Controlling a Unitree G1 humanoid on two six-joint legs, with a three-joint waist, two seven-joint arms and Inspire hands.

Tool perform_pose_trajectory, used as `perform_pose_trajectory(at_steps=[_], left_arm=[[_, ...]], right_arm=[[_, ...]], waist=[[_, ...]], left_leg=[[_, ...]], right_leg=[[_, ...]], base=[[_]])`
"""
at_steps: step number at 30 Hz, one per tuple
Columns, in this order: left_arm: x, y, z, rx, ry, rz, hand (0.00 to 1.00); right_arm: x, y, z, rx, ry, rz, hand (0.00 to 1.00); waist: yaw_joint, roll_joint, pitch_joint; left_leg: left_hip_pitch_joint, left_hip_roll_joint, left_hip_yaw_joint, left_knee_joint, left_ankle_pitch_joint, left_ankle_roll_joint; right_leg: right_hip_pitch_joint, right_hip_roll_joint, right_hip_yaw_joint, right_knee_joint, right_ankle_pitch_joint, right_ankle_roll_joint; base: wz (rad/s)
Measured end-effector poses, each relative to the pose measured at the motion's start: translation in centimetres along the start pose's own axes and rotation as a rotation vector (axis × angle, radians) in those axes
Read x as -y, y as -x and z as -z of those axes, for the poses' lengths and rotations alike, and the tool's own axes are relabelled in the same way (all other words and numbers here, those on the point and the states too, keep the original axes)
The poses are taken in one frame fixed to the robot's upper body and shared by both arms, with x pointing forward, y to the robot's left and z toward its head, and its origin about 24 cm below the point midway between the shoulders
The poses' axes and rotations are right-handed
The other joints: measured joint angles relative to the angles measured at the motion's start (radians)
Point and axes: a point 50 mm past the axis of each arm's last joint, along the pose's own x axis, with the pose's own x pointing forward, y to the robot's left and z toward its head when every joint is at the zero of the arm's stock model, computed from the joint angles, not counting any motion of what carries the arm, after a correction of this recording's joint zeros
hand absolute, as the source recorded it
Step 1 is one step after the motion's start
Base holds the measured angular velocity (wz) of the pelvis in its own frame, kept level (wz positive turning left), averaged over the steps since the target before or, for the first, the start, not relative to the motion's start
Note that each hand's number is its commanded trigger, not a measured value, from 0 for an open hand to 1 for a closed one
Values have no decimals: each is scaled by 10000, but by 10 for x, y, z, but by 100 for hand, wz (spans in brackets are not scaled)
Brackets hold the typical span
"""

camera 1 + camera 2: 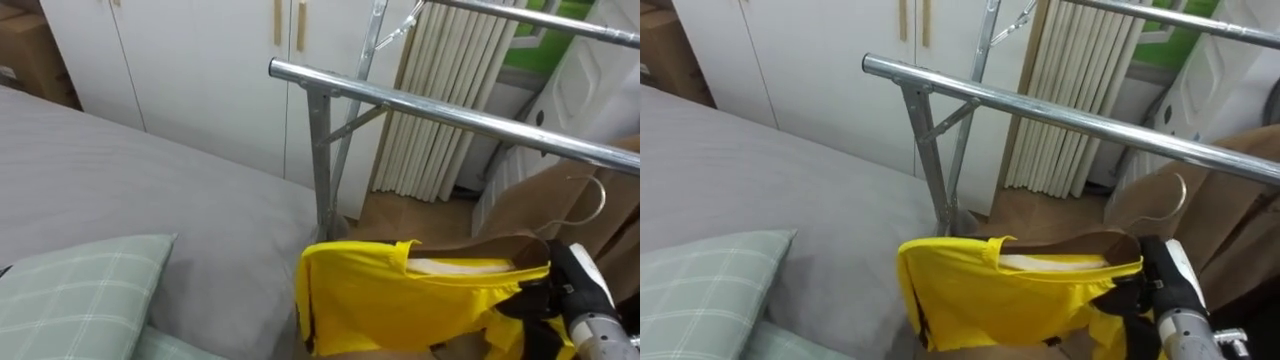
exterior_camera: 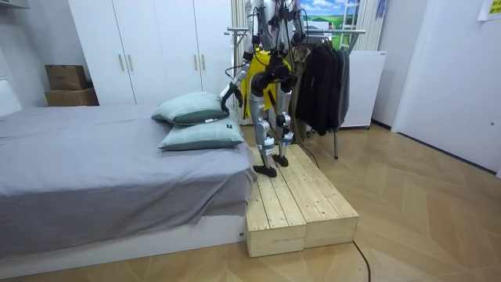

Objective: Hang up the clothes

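Yellow shirt (image 1: 400, 295), green-checked pillow (image 1: 80, 290), grey bedcover (image 1: 150, 190), silver rail (image 1: 450, 110)

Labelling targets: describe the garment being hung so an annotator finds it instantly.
Find the metal clothes rail beside the grey bed. Just below it, the right hand holds a wooden hanger carrying a yellow shirt. It's the only yellow item; the neighbouring garment is brown.
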Motion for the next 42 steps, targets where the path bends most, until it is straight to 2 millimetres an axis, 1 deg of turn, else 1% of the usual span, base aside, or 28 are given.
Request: perform_pose_trajectory(at_steps=[2,7,14,20,31,42], left_arm=[[-1,0,0,-27,36,-23,0],[-2,-1,1,-75,88,-57,0],[-3,-1,1,-56,56,-102,0],[-4,-1,0,-32,63,-124,0],[-4,-1,0,-20,70,-154,0],[-4,-1,0,-18,58,-152,0]], right_arm=[[3,-1,-1,37,208,153,100],[9,-4,-6,213,788,519,100],[9,-6,-11,381,1652,640,100],[10,-6,-12,439,2461,708,100],[10,-7,-14,472,2533,723,100],[11,-10,-22,672,2407,716,100]], waist=[[1,-14,-10],[-5,-35,-10],[21,-136,-1],[22,-141,0],[22,-142,-3],[19,-148,-6]], left_leg=[[12,-11,-115,-5,1,-1],[-10,20,-137,-18,19,-29],[-2,11,-111,-12,25,-31],[1,4,-101,-10,25,-30],[2,16,-103,-30,24,-31],[14,11,-127,-19,25,-31]], right_leg=[[31,13,-39,0,1,-2],[34,21,-136,-1,21,-33],[24,20,-93,7,11,-37],[13,24,-27,23,8,-38],[7,36,-25,38,9,-37],[31,35,-23,19,10,-39]], base=[[5],[0],[0],[0],[0],[0]])
